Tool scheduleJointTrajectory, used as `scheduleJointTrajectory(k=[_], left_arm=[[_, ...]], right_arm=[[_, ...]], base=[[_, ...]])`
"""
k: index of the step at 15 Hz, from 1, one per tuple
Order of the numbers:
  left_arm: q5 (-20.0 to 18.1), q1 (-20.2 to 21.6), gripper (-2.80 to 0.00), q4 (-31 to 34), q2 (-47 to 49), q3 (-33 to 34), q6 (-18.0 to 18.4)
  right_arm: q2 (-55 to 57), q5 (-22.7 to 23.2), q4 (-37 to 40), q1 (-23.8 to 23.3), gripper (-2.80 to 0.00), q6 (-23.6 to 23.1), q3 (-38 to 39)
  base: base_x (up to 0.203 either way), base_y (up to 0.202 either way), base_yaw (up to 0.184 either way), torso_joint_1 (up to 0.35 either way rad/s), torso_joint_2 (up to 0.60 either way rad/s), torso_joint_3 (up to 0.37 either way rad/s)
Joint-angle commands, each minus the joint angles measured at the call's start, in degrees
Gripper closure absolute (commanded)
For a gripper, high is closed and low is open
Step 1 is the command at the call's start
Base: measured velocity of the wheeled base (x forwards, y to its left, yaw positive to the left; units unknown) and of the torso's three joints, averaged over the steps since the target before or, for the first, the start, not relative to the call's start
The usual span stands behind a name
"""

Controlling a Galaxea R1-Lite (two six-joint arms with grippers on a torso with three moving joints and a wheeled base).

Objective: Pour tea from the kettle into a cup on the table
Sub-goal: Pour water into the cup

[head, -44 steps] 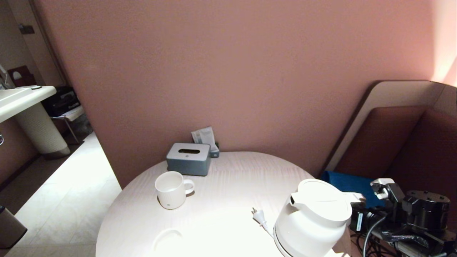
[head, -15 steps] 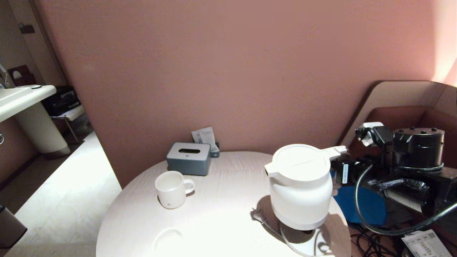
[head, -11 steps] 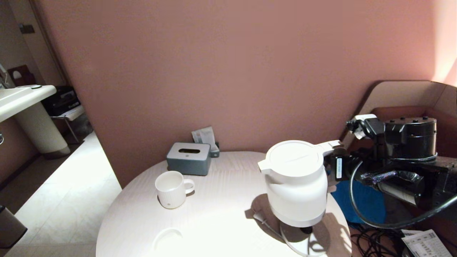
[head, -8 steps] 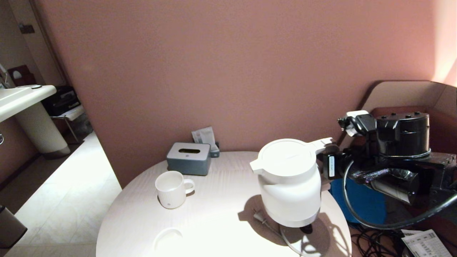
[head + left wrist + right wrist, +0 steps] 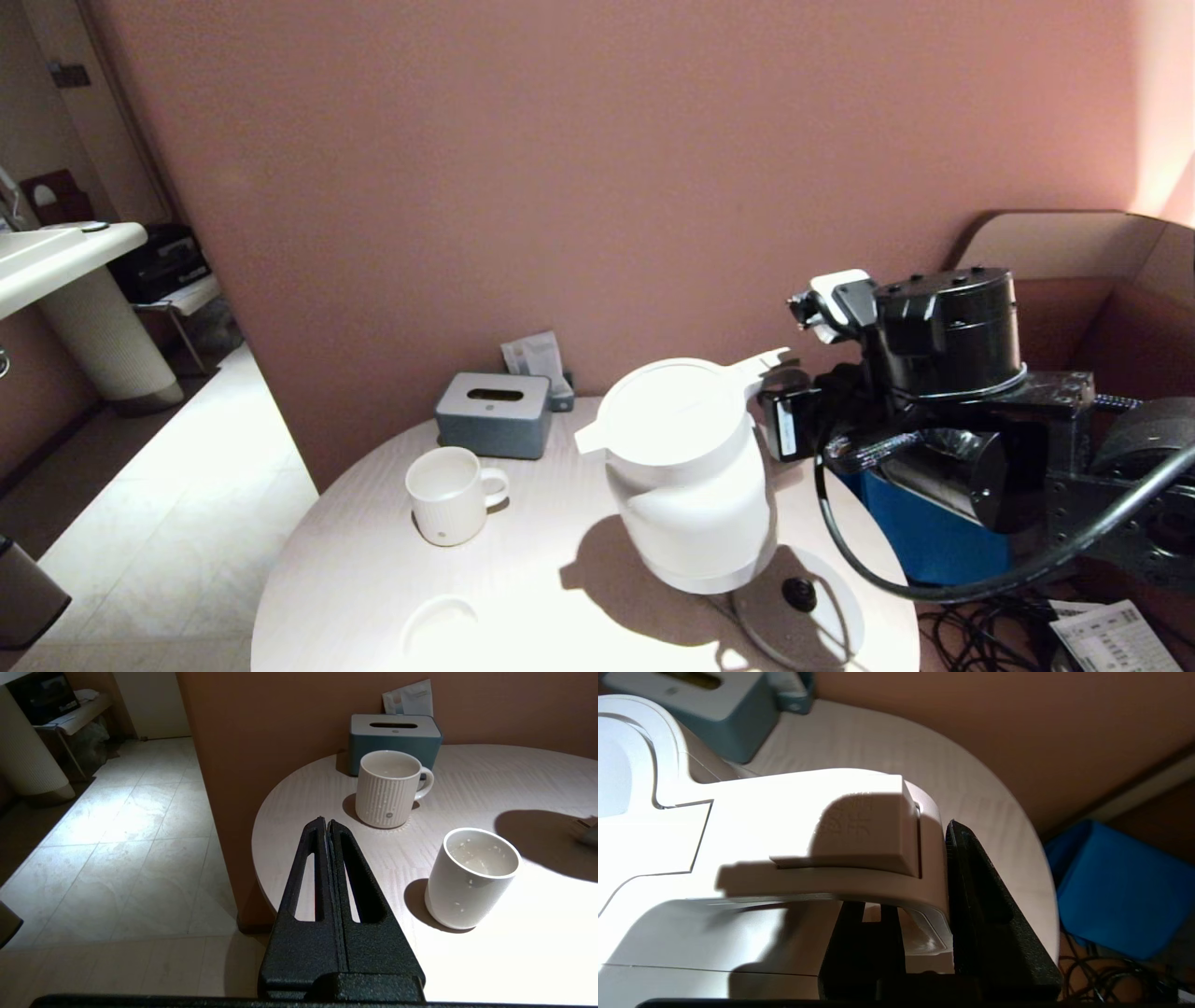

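The white kettle [image 5: 686,485] hangs upright above the round white table [image 5: 597,439], lifted off its round base [image 5: 794,607], its spout pointing left. My right gripper [image 5: 782,415] is shut on the kettle's loop handle [image 5: 784,826]: one finger [image 5: 976,882] presses its outer side, the other sits inside the loop. The cup [image 5: 472,877], a plain white tumbler, stands near the table's front left edge; in the head view glare leaves only a faint outline of the cup [image 5: 439,627]. Beside the table, my left gripper [image 5: 326,823] is shut and empty, and out of the head view.
A white ribbed mug [image 5: 450,495] with a handle stands behind the cup. A grey-blue tissue box [image 5: 493,415] sits at the table's back by the pink wall. A blue box [image 5: 934,537] and cables lie right of the table.
My right arm has lifted the kettle off its base and carried it left over the table, toward the middle. The base now lies bare. The mug and cup have not moved.
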Motion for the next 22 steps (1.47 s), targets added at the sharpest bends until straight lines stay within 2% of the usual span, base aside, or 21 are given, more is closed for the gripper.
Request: scheduleJointTrajectory(k=[1, 8, 10, 22], left_arm=[[0.06, 0.05, 0.00, -0.02, 0.07, 0.00, -0.01], [0.03, 0.05, 0.00, -0.08, 0.07, 0.00, -0.01], [0.00, 0.05, 0.00, -0.05, 0.07, 0.00, -0.01], [0.05, 0.05, 0.00, -0.02, 0.07, 0.00, -0.01]], right_arm=[[2.52, -1.19, -0.07, 2.92, 0.00, 0.02, -1.15], [7.73, -6.38, -0.05, 11.72, 0.00, 0.06, -5.10], [8.76, -7.70, -0.09, 13.78, 0.00, 2.08, -5.15], [12.89, -9.29, -0.13, 17.71, 0.00, 4.72, -4.63]], base=[[0.000, 0.000, 0.000, 0.000, 0.00, 0.000], [0.000, 0.000, 0.000, 0.000, 0.00, 0.000], [0.000, 0.000, 0.000, 0.000, 0.00, 0.000], [0.000, 0.000, 0.000, 0.000, 0.00, 0.000]])
